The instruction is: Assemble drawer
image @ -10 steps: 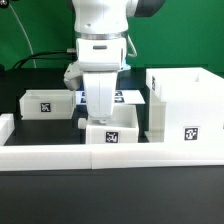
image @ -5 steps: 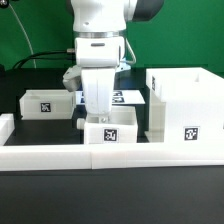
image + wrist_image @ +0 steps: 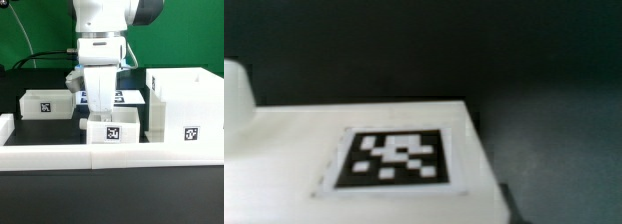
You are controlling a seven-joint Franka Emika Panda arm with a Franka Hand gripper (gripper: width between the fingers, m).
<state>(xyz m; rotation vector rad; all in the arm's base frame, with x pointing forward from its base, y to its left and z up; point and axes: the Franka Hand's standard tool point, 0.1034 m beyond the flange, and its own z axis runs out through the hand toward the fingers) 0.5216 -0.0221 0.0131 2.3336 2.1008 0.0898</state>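
Here, the gripper (image 3: 103, 113) was positioned directly above the near tray (image 3: 112, 131), at the tray's rear wall. The fingertips were hidden behind the tray's front wall in the exterior view. The jaw opening could not be determined: no finger was clearly shown in either view, and it could not be told whether the rear wall was clamped. In the wrist view, a white surface bearing a tag (image 3: 397, 158) was seen close below the camera, with the dark table (image 3: 509, 50) beyond its edge. This surface was judged to belong to the near tray.

The near tray was located just behind the border wall (image 3: 50, 156), between the second tray (image 3: 45, 103) on the exterior view's left and the shell (image 3: 185, 100) on the exterior view's right. Its long axis was laid across the exterior view, parallel to the border wall. The shell was set just beside it and stood taller, and its opening appeared to face upward. The marker board (image 3: 128, 97) was partly covered by the arm.

The coming move was judged to depend on one relation. The shell lay sideways from the jaws, toward the exterior view's right, so the tray would have to be carried that way and matched to the shell's opening.
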